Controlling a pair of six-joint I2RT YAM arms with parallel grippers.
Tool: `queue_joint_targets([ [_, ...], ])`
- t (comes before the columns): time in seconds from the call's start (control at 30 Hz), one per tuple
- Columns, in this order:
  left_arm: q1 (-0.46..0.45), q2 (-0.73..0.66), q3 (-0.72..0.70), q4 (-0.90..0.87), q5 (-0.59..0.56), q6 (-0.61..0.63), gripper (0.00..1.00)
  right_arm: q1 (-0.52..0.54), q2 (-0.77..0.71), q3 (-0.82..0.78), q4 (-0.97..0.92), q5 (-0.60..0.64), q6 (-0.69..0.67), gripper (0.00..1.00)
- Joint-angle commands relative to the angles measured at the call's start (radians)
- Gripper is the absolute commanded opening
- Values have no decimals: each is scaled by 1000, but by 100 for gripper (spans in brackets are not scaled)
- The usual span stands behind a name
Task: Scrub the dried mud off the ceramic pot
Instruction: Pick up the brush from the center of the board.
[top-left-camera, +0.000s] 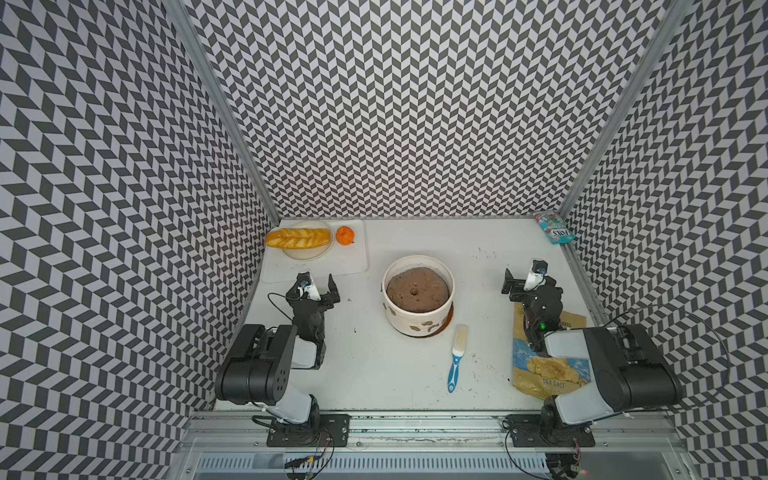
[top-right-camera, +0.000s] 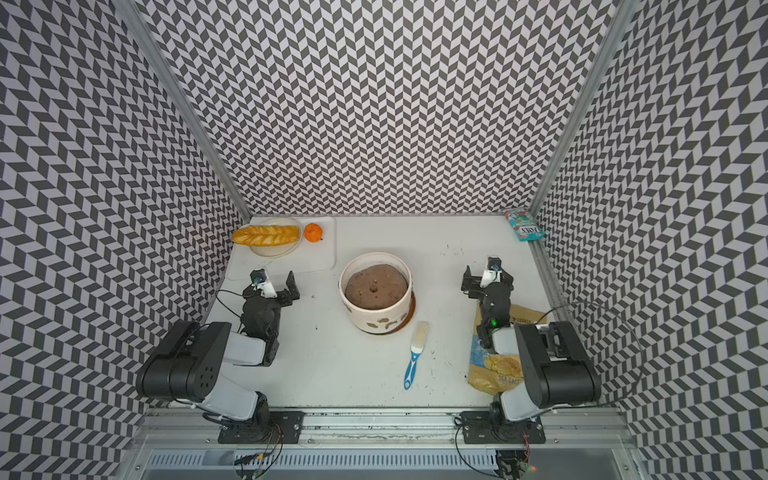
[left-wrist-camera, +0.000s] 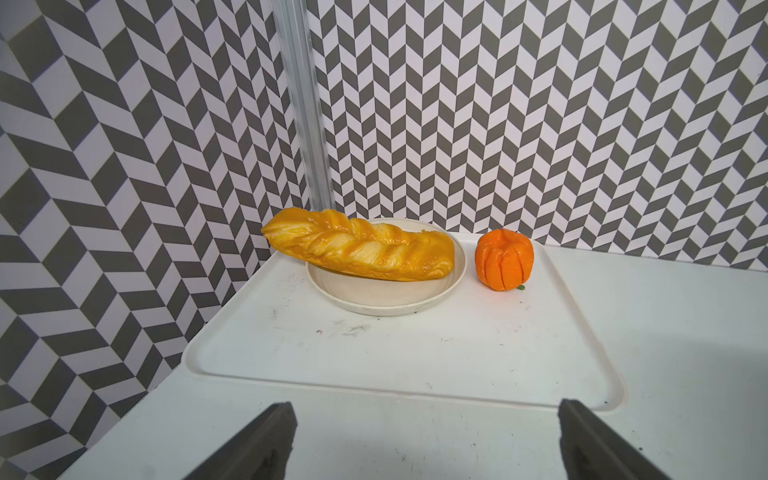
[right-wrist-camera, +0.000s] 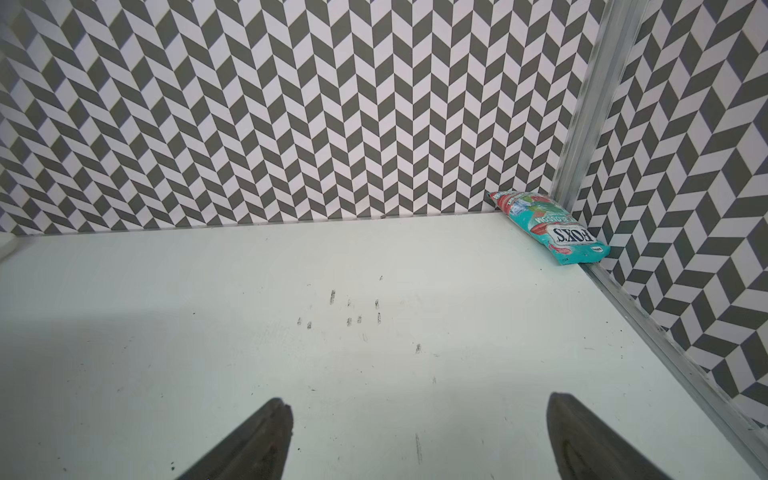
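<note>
- Zigzag walls (top-left-camera: 415, 124) ring the tabletop (top-left-camera: 395, 374).
- Brown dried mud (top-left-camera: 428, 324) spots the ceramic pot (top-left-camera: 417, 266), brush (top-left-camera: 456, 357) nearby.
- Robot's left fingers (left-wrist-camera: 274, 432) and right fingers (right-wrist-camera: 266, 432) spread wide, holding nothing.

Wide cream-white ribbed ceramic pot (top-left-camera: 398, 318) stands mid-surface (top-left-camera: 374, 382) and is the main obstacle. Bare lane between pot and left gripper (top-left-camera: 318, 284), and a wider bare lane between pot and right gripper (top-left-camera: 523, 280). Blue-handled scrub brush with pale bristles (top-left-camera: 457, 357) lies just near-right of pot, not touching, with free room all round it. Tan-and-blue crinkly chip bag (top-left-camera: 552, 374) lies flat at near right, partly under the right arm. Far left corner is taken by a white plastic tray (top-left-camera: 357, 270) carrying a pale round plate (top-left-camera: 309, 255), a glossy braided bread loaf (top-left-camera: 298, 237) and an orange segmented fruit (top-left-camera: 345, 235). Teal candy packet (top-left-camera: 555, 227) sits in the far right corner against the wall. Near centre and far centre are bare.
</note>
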Motion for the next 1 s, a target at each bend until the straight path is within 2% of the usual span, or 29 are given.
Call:
queue_joint_targets([
  [0.0, 0, -10, 13, 26, -7, -1, 100, -1, -5, 6, 54, 1, 10, 100],
  [0.4, 1, -9, 14, 26, -5, -1, 100, -2, -2, 15, 43, -12, 8, 100],
  [0.47, 1, -10, 13, 25, -5, -1, 100, -1, -3, 47, -11, -16, 2, 100],
  [0.57, -3, -39, 1, 46, -25, 10, 100, -1, -95, 51, -78, 21, 25, 100],
  [0.6, -11, -90, 2, 2, -35, 9, 100, 0, -129, 60, -133, 17, 32, 100],
  [0.73, -14, -322, 97, -378, -101, -55, 100, -1, -270, 127, -357, -81, 100, 100],
  [0.83, -15, -429, 182, -595, -130, -179, 100, 2, -329, 213, -552, -119, 184, 100],
  [0.97, -16, -474, 334, -851, -9, -353, 100, 17, -367, 299, -766, -177, 251, 100],
])
